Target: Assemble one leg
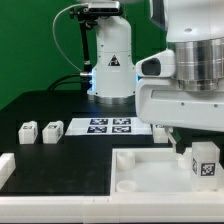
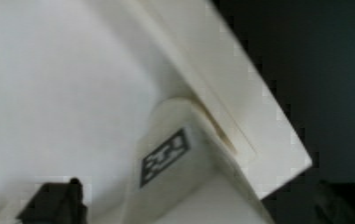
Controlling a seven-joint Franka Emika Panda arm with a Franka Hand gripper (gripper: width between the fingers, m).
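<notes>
The arm hangs low over the white tray-like piece (image 1: 150, 172), and a leg (image 1: 204, 160) stands directly below the jaws, at the tray's corner, marker face outward. The jaws stand apart, not clasping it; the wrist view is blurred, showing only the leg (image 2: 174, 150) close beneath. It looks like the seating step. Next, I judge, a turn of the hand about the leg, to screw it in. Two spare legs (image 1: 28, 131) wait on the worktop (image 1: 60, 100), well away from the jaws.
</notes>
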